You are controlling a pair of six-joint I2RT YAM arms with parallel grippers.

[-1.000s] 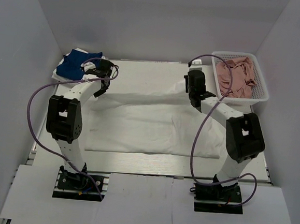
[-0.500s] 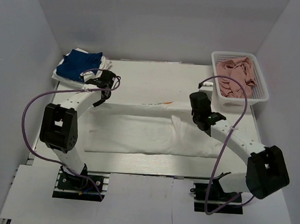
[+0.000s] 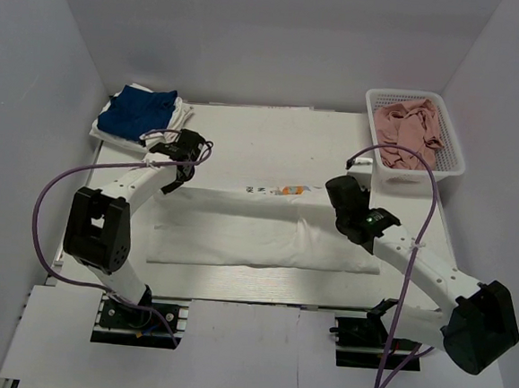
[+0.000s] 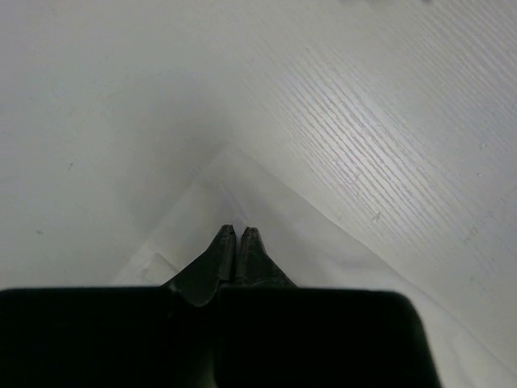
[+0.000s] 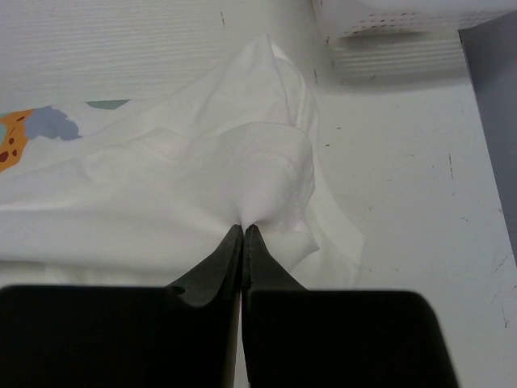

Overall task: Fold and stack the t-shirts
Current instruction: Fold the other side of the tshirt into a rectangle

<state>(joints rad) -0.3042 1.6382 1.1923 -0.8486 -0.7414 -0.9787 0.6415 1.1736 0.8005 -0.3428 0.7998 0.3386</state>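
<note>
- Fold in hand: white shirt (image 3: pixel 265 235) lies in a long band across the middle of the table (image 3: pixel 273 137), its far edge doubled over and the chest print (image 3: pixel 287 191) showing on that edge.
- Right gripper (image 5: pixel 244 230) is clamped tight on a bunched wad of the shirt's right end, close to the basket (image 3: pixel 412 173) of pink cloth (image 3: pixel 409 125).
- Left gripper (image 4: pixel 238 241) has its jaws pressed together at the shirt's left corner. It appears to pinch one thin layer, though the wrist view is too pale to be sure.
- Blue shirt (image 3: pixel 140 113) sits folded on white cloth at the far left corner, well apart from the work.
- Risk: the thin left pinch could slip if the arms pull unevenly, and the fold would land skewed.
- Risk: the right wad, set down as it is, would likely leave a lump and creases in the finished fold.
- Hidden: the right arm covers the shirt's right end from above, the sleeves cannot be made out, and the lettering beside the print is too small to read.
</note>
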